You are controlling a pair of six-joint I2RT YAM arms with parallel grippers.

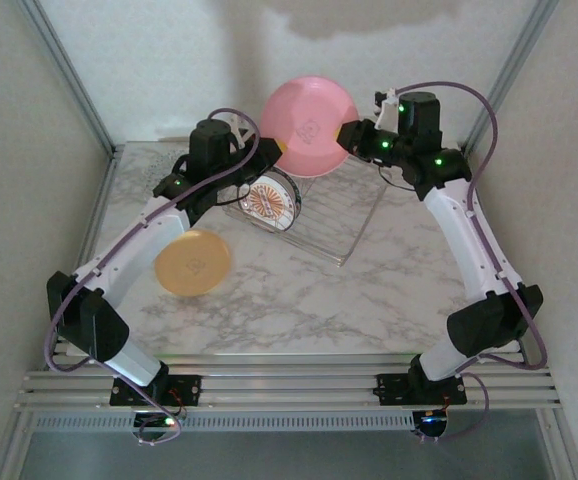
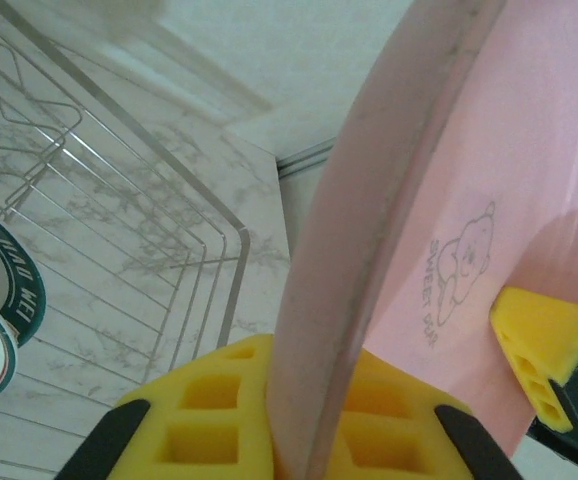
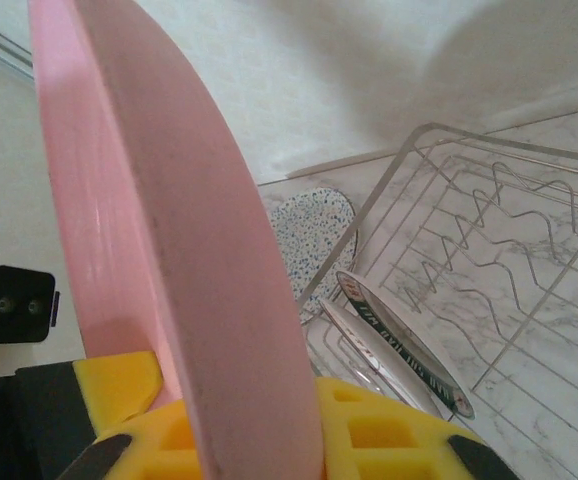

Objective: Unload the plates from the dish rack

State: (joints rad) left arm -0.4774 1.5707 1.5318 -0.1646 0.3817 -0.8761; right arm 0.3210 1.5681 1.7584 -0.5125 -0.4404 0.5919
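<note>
Pink plate (image 1: pixel 304 120) clamped, left end effector (image 2: pixel 304 450), right end effector (image 3: pixel 259 450) (pads (image 2: pixel 199 420) cropped)

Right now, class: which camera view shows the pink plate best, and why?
Top external: nearly the whole round pink plate is visible. The left wrist view shows its rim and printed face; the right wrist view shows its rim edge-on.

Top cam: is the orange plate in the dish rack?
No, the orange plate lies flat on the table, left of the dish rack.
</note>
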